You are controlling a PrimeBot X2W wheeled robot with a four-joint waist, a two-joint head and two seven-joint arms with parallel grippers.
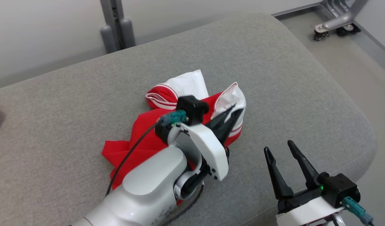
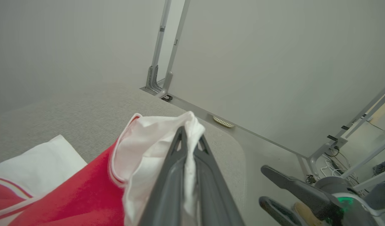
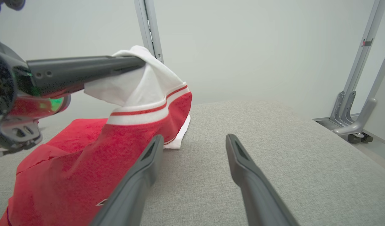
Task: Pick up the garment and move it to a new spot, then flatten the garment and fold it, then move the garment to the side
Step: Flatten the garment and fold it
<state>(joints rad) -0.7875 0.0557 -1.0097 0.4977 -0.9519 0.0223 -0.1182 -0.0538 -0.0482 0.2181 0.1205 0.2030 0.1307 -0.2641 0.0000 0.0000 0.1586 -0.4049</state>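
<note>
A crumpled red knit garment with white panels and red-and-white striped trim (image 1: 143, 122) lies near the middle of a wide grey fabric cushion (image 1: 274, 78). Most of its red body rests on the cushion, spreading toward 7 o'clock in the head view, and a flat white fold points toward 12 o'clock.

The left gripper (image 1: 231, 111) reaches across the garment from 7 o'clock. Its two dark fingers are pressed together on a white, stripe-edged part at the garment's 2 o'clock end. The left wrist view shows that white cloth bunched between and around the fingertips (image 2: 191, 138). In the right wrist view the pinched part is raised above the cushion, with the red cloth draping down from it to the surface (image 3: 85, 163).

The right gripper (image 1: 278, 147) sits at about 4 o'clock from the garment. Its jaws are spread wide with nothing between them, and its fingers point toward 12 o'clock. In its own wrist view (image 3: 195, 138) the left-hand finger is just beside the garment's red edge; whether it touches cannot be told.

Grey metal posts (image 1: 117, 25) stand beyond the cushion at 12 o'clock.
</note>
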